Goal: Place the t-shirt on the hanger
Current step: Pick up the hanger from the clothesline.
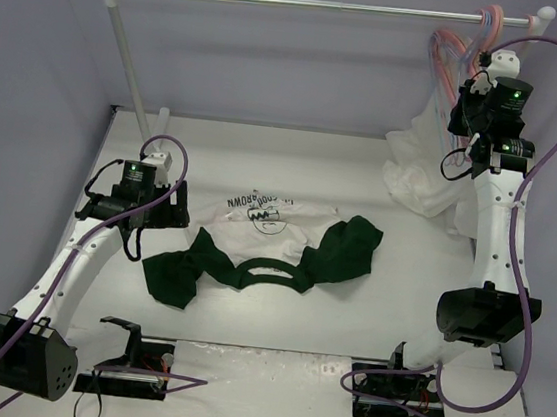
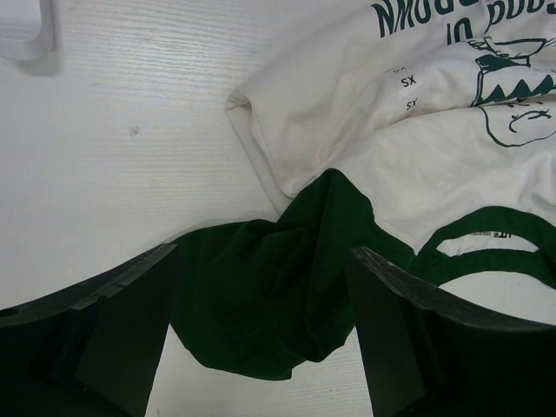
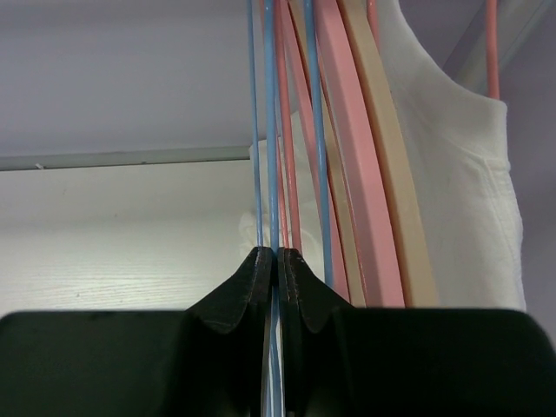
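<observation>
The t-shirt (image 1: 266, 232), white with dark green sleeves and neck trim, lies crumpled on the table's middle. My left gripper (image 1: 169, 212) is open and empty well above its left green sleeve (image 2: 269, 295), one finger on each side of the sleeve in the left wrist view, where the gripper (image 2: 261, 252) is low in frame. My right gripper (image 1: 473, 90) is raised to the rail's right end. In the right wrist view it (image 3: 275, 254) is shut on a thin light-blue hanger (image 3: 272, 130) that hangs among the other hangers.
A silver rail (image 1: 322, 5) on white posts spans the back. Pink hangers (image 3: 347, 156) and a beige one hang right of the gripped one. A plain white sleeveless top (image 1: 419, 169) hangs and pools at the back right; it also shows in the right wrist view (image 3: 460, 191).
</observation>
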{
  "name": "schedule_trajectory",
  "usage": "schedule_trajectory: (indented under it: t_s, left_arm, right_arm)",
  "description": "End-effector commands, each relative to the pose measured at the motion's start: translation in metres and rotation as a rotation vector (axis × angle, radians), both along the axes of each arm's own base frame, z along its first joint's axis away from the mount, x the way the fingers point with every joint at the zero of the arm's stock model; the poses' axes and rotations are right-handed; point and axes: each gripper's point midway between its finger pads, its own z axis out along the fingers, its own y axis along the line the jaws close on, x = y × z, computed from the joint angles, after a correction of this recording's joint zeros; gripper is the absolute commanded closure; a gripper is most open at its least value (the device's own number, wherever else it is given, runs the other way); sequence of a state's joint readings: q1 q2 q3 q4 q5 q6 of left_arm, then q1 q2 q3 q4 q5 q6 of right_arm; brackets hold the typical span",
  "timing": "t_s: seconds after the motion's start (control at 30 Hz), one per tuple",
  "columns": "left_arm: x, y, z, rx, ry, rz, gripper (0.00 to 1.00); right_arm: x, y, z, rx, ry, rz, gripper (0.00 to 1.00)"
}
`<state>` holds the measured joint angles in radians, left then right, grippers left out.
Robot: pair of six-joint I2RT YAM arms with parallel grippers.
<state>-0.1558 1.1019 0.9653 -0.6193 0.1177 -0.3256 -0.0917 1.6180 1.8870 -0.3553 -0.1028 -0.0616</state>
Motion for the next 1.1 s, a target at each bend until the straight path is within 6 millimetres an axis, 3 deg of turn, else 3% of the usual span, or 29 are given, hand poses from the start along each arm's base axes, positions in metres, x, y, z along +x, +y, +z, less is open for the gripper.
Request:
schedule_trajectory:
  t_s: [0.0,0.2,0.33,0.57,0.63,0.77,0.9,1.0,1.03,1.07]
  left_arm:
    - [0.017,-0.003,0.022,-0.016,-0.086,-0.012,0.23]
    - [0.016,-0.003,0.022,-0.017,-0.086,-0.013,0.23]
    - [0.017,-0.003,0.021,-0.017,-0.086,-0.013,0.23]
    - [0.016,-0.004,0.021,-0.019,-0.083,-0.016,0.23]
    - [0.017,-0.004,0.021,-0.019,-0.084,-0.016,0.23]
    - [0.017,-0.004,0.021,-0.021,-0.084,-0.018,0.23]
    - [0.017,-0.004,0.021,-0.020,-0.087,-0.015,0.23]
    - [0.016,-0.005,0.021,-0.026,-0.089,-0.020,0.23]
    - [0.016,-0.005,0.022,-0.030,-0.092,-0.019,0.23]
    - [0.015,-0.006,0.022,-0.032,-0.091,-0.023,0.23]
  right_arm:
    - [-0.002,0.008,0.057,-0.008,-0.174,0.045,1.00]
    - [-0.019,0.019,0.100,-0.028,-0.319,0.088,1.00]
    - [-0.025,0.017,0.114,-0.038,-0.369,0.080,1.00]
    - [-0.027,0.025,0.115,-0.043,-0.375,0.116,1.00]
    - [-0.028,0.035,0.115,-0.039,-0.372,0.162,1.00]
    - [-0.035,0.061,0.107,-0.023,-0.347,0.240,1.00]
    - [-0.053,0.107,0.079,-0.010,-0.275,0.345,1.00]
    - [-0.072,0.128,0.069,0.004,-0.258,0.396,1.00]
    - [-0.076,0.137,0.051,0.028,-0.220,0.419,1.00]
    - [-0.082,0.145,0.046,0.044,-0.212,0.454,1.00]
